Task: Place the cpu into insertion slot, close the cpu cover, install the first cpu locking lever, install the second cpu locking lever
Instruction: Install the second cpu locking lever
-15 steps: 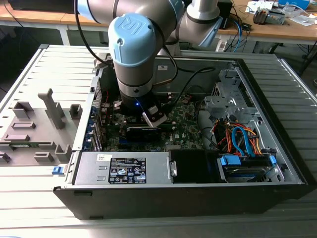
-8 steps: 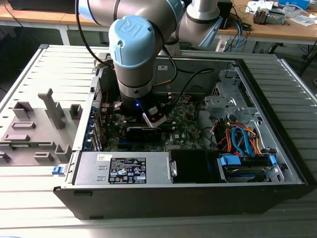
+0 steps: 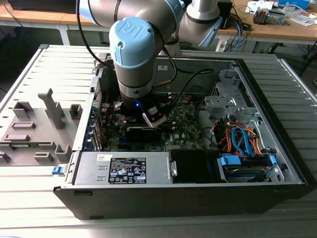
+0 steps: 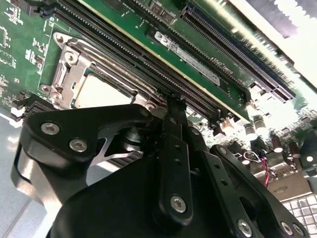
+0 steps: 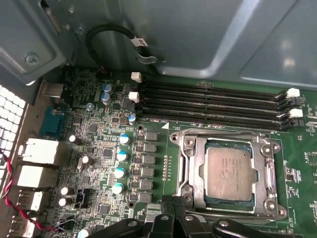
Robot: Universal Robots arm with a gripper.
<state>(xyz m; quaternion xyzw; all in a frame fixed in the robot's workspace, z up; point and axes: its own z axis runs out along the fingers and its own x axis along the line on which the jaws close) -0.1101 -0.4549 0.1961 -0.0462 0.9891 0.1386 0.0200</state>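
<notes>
The silvery-beige square cpu (image 5: 231, 173) lies under the closed grey metal frame cover (image 5: 270, 171), just beside the narrowed black claw (image 5: 173, 210).

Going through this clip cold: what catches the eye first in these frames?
In the exterior view, the arm's blue-capped joint looms over the open computer case, reaching down onto the motherboard. In the first wrist view, the cpu sits in the insertion slot, framed by the cpu cover, beside four black memory slots. The gripper hangs at the socket's edge.

Grey arm (image 3: 133, 15), blue joint caps; black tool (image 4: 173, 119), silver screws.
</notes>
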